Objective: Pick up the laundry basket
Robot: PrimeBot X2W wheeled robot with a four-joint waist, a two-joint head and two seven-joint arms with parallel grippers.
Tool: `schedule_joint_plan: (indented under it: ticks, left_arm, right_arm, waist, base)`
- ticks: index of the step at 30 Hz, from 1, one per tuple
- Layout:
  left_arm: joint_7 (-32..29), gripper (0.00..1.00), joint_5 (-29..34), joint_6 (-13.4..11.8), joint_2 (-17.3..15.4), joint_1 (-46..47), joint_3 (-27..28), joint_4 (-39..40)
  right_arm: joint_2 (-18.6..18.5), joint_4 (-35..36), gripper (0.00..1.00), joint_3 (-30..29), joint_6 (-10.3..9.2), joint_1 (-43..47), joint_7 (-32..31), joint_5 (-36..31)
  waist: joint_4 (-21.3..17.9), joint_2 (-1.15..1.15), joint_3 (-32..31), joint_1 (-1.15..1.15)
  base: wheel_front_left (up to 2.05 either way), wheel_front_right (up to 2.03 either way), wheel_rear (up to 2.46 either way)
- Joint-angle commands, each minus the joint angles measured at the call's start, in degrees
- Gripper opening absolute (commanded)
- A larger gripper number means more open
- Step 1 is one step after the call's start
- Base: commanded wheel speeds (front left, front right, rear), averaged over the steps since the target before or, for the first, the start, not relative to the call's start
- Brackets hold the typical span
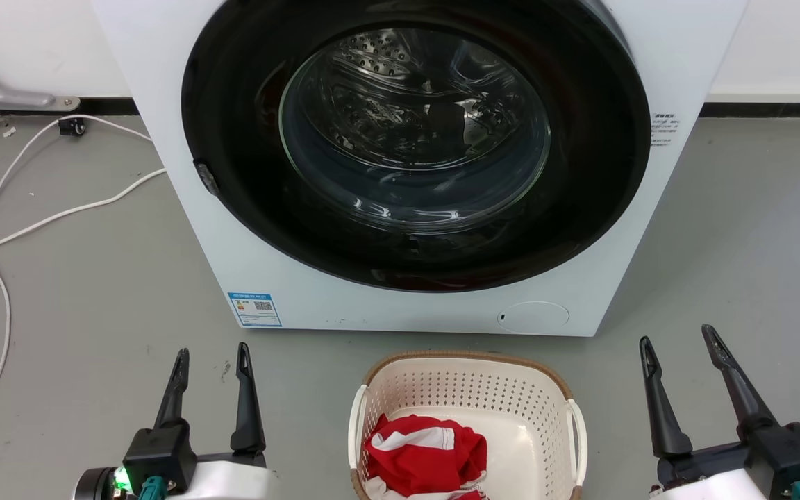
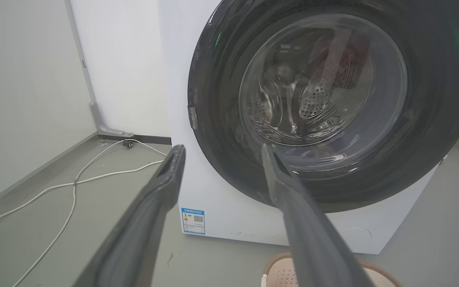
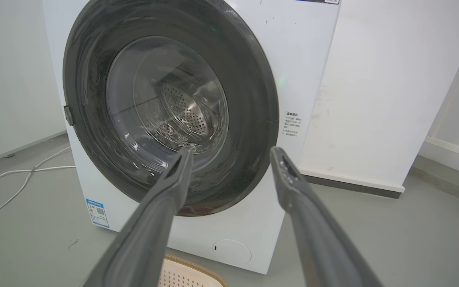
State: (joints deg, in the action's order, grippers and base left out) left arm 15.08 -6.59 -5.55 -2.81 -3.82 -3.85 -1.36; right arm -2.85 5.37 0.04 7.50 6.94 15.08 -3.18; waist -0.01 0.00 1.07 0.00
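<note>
The laundry basket (image 1: 539, 423) is cream plastic with perforated walls, a brown woven-look rim and white side handles. It stands on the grey floor at the bottom centre of the head view, just in front of the washing machine, with red and white clothing (image 1: 424, 455) inside. Its rim also peeks into the left wrist view (image 2: 279, 271) and the right wrist view (image 3: 187, 273). My left gripper (image 1: 211, 357) is open to the basket's left, fingers empty. My right gripper (image 1: 678, 340) is open to the basket's right, also empty. Both hang apart from the basket.
A white front-loading washing machine (image 1: 344, 298) with a shut dark round door (image 1: 414, 139) stands right behind the basket. White cables (image 1: 4, 292) trail across the floor at the left. White walls (image 3: 373, 87) run behind and to the right.
</note>
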Motion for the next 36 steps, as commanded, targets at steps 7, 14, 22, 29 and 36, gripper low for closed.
schedule_joint_plan:
  ticks: [7,14,22,29,36]
  left_arm:
    - [0.1,1.00,-0.7,1.6,-0.1,2.9,-0.5,-4.7]
    - [0.1,1.00,-0.8,4.0,-0.1,10.0,-0.9,-13.4]
    - [0.1,1.00,0.5,6.8,-0.1,21.5,-0.1,-25.9]
    - [0.1,1.00,2.3,9.3,-0.6,29.8,-1.2,-35.5]
    - [0.1,1.00,3.6,10.5,-0.9,36.5,-2.8,-42.8]
  right_arm:
    - [0.0,-4.4,1.00,-0.2,-0.02,-2.0,0.1,-1.4]
    - [0.0,-13.0,1.00,0.2,-0.03,-8.0,0.1,-4.9]
    - [0.0,-21.1,1.00,0.4,-0.03,-18.3,0.1,-7.3]
    - [0.0,-27.5,1.00,0.5,-0.03,-25.7,0.1,-8.9]
    - [0.0,-34.2,1.00,-0.1,-0.03,-31.7,0.1,-9.9]
  waist:
    - [-0.5,0.00,1.6,0.00]
    - [-1.5,0.00,7.8,0.00]
    - [-3.2,0.00,19.5,0.00]
    - [-3.7,0.00,27.8,0.00]
    - [-4.2,0.00,33.4,0.00]
  base:
    - [0.00,0.00,0.00]
    - [0.00,0.00,0.00]
    - [0.00,0.00,0.00]
    - [0.00,0.00,0.00]
    - [0.00,0.00,0.00]
